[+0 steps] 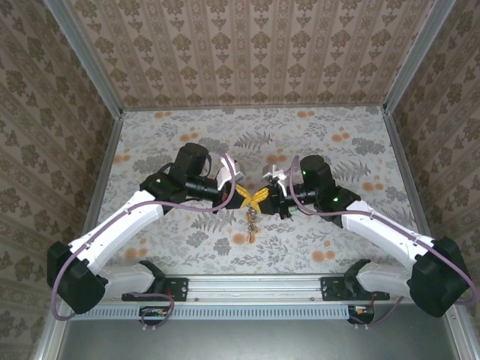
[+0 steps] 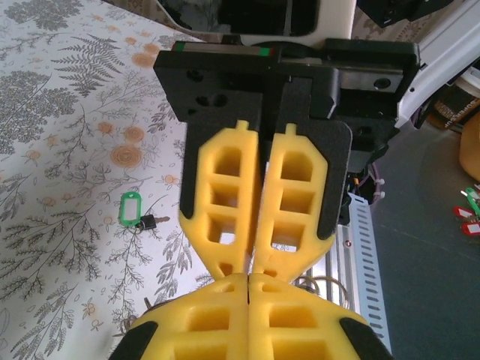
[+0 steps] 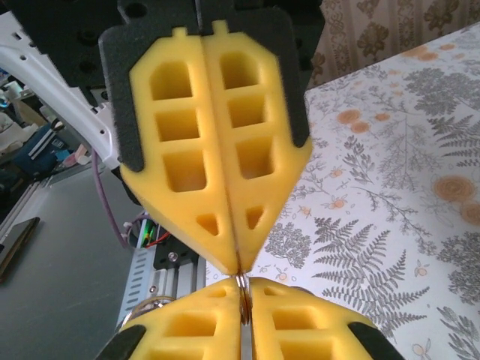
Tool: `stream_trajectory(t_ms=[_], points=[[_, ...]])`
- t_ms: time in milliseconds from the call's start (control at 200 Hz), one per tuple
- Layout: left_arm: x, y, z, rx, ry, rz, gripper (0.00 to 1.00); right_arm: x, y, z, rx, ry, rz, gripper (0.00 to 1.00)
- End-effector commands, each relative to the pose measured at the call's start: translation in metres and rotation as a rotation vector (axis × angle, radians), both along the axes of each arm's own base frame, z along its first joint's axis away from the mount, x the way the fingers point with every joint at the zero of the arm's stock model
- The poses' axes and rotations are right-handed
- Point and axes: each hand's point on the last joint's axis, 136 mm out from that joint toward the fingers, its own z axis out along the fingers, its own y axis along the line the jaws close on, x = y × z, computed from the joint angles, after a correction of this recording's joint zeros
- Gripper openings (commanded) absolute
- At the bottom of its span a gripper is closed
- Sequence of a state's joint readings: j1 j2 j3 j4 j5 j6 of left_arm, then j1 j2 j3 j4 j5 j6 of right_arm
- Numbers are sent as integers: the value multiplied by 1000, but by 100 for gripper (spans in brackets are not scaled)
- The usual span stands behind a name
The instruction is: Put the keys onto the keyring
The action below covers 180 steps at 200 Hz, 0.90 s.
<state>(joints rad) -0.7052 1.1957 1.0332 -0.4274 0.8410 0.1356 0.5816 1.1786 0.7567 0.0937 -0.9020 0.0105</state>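
Metal keyring (image 3: 241,291), mostly hidden

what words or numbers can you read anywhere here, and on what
No text is readable.
Pale patch behind the yellow foam: faint marks, too small to read.
Green key tag: no lettering visible.
Red tags beyond the table edge: too blurred to read.

I've got 2 arms, left arm (image 1: 127,217) & right arm (image 1: 382,229): white shells, black joints & bases. Purple cables (image 1: 187,206) run along both. Green LEDs (image 1: 160,181) on the black wrist housings. Left gripper (image 2: 247,281) & right gripper (image 3: 242,289): yellow fingers (image 3: 146,142) w/ rectangular cut-outs, black backing, round screw holes.
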Motion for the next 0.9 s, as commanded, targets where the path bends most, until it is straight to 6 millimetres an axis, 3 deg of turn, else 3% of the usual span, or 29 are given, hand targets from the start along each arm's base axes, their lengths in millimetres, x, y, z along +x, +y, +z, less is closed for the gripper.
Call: stream_trajectory(t_ms=[0, 70, 270, 395, 475, 545, 665, 895], points=[[-2, -1, 12, -49, -35, -33, 0, -5, 5, 8, 21, -19, 52, 5], [-1, -2, 11, -51, -32, -34, 0, -7, 6, 9, 29, -20, 66, 0], [1, -3, 9, -44, -23, -28, 0, -9, 4, 13, 57, -64, 65, 0], [4, 3, 19, -86, 10, -5, 0, -11, -2, 21, 84, -116, 27, 0], [6, 13, 32, -149, 29, 14, 25, -14, -5, 29, 115, -138, 8, 0], [4, 18, 39, -183, 34, 16, 38, -16, -8, 35, 148, -145, -11, 0], [-1, 18, 44, -208, 46, -4, 48, -16, -12, 47, 210, -156, -47, 0], [-7, 10, 43, -226, 40, -23, 50, -10, -17, 73, 361, -166, -118, 0]])
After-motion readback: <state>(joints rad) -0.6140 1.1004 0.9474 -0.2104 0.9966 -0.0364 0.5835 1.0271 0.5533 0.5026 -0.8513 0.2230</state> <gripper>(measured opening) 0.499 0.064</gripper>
